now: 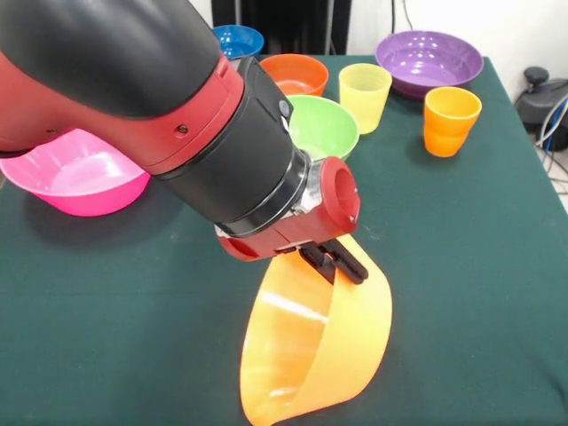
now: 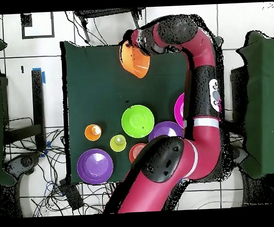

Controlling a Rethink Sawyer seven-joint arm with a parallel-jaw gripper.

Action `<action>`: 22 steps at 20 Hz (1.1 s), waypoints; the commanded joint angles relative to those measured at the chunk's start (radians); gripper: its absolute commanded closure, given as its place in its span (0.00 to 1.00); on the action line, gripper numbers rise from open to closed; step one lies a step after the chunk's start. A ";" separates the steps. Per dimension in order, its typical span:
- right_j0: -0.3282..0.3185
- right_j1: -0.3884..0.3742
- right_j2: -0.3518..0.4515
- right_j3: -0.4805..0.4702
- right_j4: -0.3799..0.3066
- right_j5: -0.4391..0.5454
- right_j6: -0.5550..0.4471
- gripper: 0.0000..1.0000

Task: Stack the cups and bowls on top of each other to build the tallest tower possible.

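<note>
At the table's near edge in the front view, we see the gripper (image 1: 342, 257) pinching the rim of the large orange bowl (image 1: 319, 351), tilted on edge, well apart from the other bowls.

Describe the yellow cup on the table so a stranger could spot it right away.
Start at the dark green table and look toward its far side in the front view, where a lime green bowl sits. The pale yellow cup stands upright just right of it. It is translucent and taller than the bowls, with the orange cup further right.
</note>
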 commanded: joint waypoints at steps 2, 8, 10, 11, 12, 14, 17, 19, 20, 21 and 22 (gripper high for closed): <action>-0.022 0.042 0.046 0.179 0.040 0.094 -0.123 1.00; -0.037 0.001 0.081 0.298 0.134 0.065 -0.046 1.00; -0.040 -0.006 0.093 0.327 0.157 0.037 -0.039 1.00; -0.042 -0.008 0.099 0.340 0.167 0.026 -0.038 1.00; -0.044 -0.013 0.105 0.355 0.177 0.008 -0.038 1.00; -0.047 -0.025 0.113 0.384 0.194 -0.022 -0.033 1.00; -0.048 -0.031 0.132 0.404 0.217 -0.059 -0.033 1.00; -0.046 -0.028 0.143 0.408 0.231 -0.077 -0.033 1.00; -0.044 -0.022 0.150 0.402 0.237 -0.083 -0.038 1.00; -0.044 -0.022 0.155 0.409 0.244 -0.097 -0.035 1.00; -0.044 -0.022 0.160 0.415 0.250 -0.111 -0.032 1.00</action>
